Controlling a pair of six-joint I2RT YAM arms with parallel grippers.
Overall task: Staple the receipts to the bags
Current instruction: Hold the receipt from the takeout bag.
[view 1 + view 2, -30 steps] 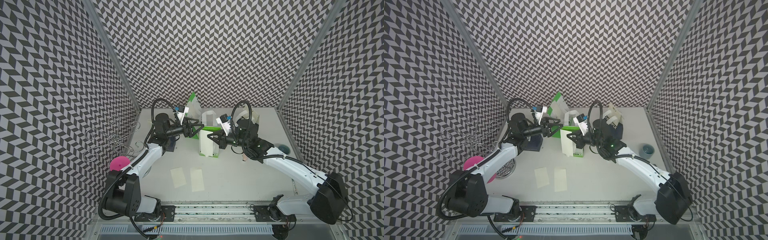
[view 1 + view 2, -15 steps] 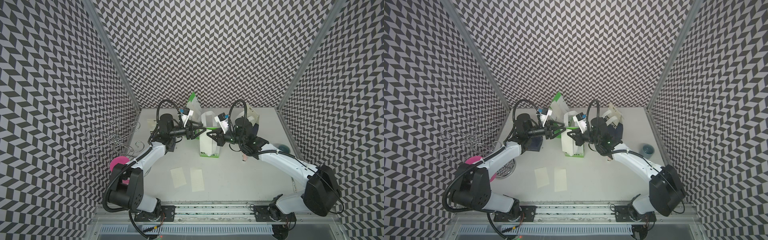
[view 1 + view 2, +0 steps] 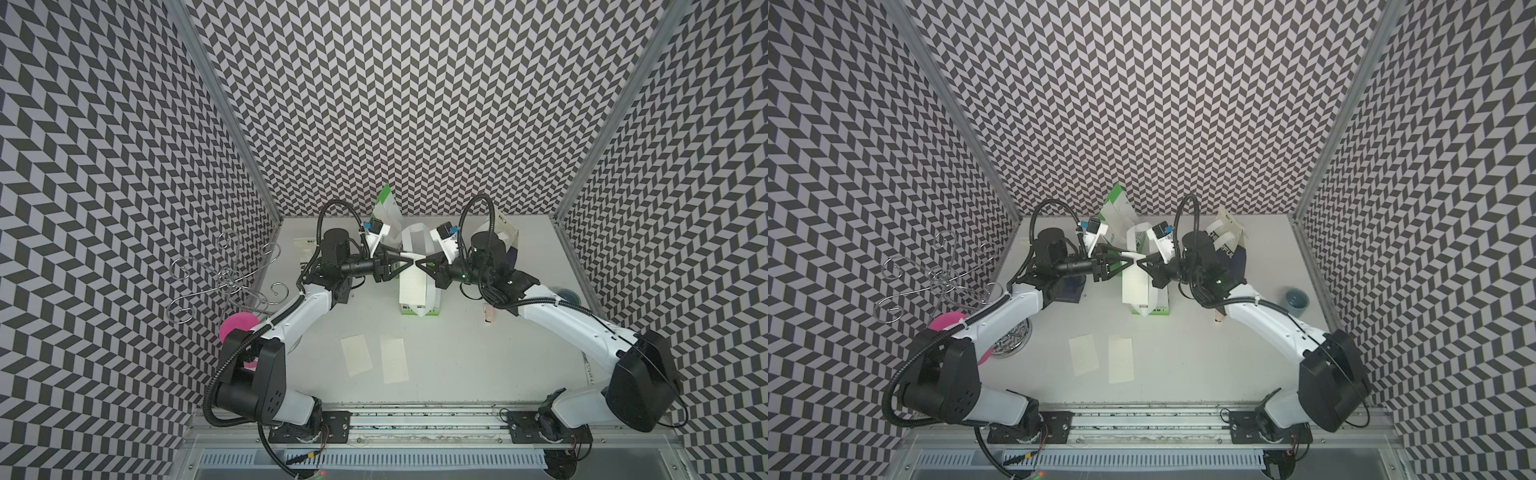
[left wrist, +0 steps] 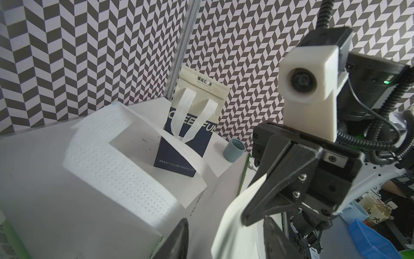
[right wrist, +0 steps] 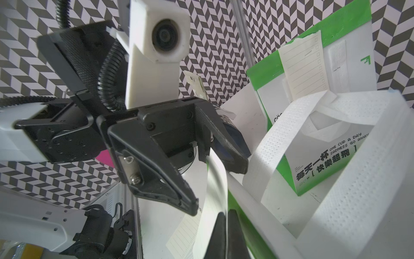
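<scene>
1. Both grippers had closed in over the middle green-and-white bag (image 3: 419, 309) since a second before. The left gripper (image 3: 408, 264) moved only a little, above the bag's front rim, where its tips nearly met those of the right gripper (image 3: 419, 264).
2. The right gripper's jaws were pressed together, pinching the top edge of the held receipt (image 3: 413, 286), which hung down the bag's front face.
3. The left gripper's jaws stood spread, one finger (image 5: 179, 192) on each side of that receipt's top edge; whether either finger touched the paper could not be told.
4. Two loose receipts (image 3: 356, 355) (image 3: 394, 359) lay flat and side by side on the table (image 3: 478, 365) in front of the bag, well apart from it and untouched by either arm.
5. Just behind the bag and a little to its left, a second green-and-white bag (image 3: 386, 210) stood tilted, a lined receipt (image 5: 302, 69) lying against its upper front over the green fold.
6. To the bag's right, behind the right gripper, stood a navy-and-cream bag (image 4: 186, 143) with its white handles drooping over the lettering — a blue-grey cup (image 4: 234, 149) sat farther right again.
7. On the bag's left, another navy-and-cream bag (image 3: 1070, 289) was mostly hidden behind the left arm.
8. Farther left of the bag stood a wire stand (image 3: 226, 275) with curled hooks beside a pink disc (image 3: 237, 328).
</scene>
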